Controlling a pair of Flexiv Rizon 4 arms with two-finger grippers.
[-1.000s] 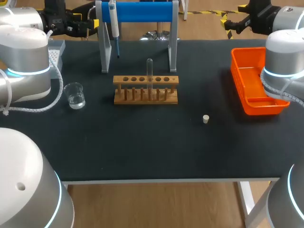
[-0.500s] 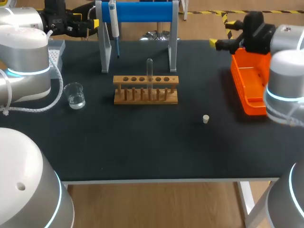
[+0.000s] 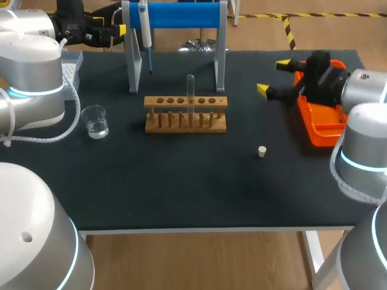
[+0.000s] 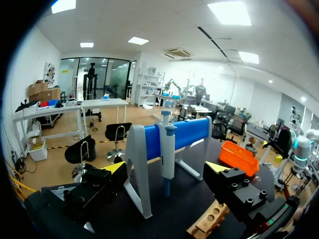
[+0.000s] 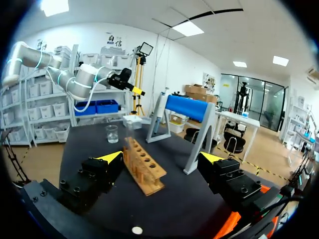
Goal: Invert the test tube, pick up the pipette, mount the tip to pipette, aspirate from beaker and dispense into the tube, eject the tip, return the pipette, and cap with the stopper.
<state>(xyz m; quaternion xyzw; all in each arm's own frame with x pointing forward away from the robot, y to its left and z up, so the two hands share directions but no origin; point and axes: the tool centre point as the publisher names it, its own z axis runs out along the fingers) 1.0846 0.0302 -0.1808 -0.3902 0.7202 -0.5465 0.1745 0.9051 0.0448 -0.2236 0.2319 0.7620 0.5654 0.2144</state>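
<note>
Standing upright in the wooden rack (image 3: 185, 113), the test tube (image 3: 190, 90) is well apart from both tools. Right of the rack, the right tool (image 3: 273, 76) hovers with its fingers spread wide, beside the orange tray (image 3: 329, 136). Behind the rack the pipette (image 3: 145, 30) hangs on its stand (image 3: 175, 15) — the left tool (image 4: 166, 168), fingers apart, faces it. The stopper (image 3: 262, 151) lies on the surface front-right of the rack, and the beaker (image 3: 95, 121) stands to its left.
</note>
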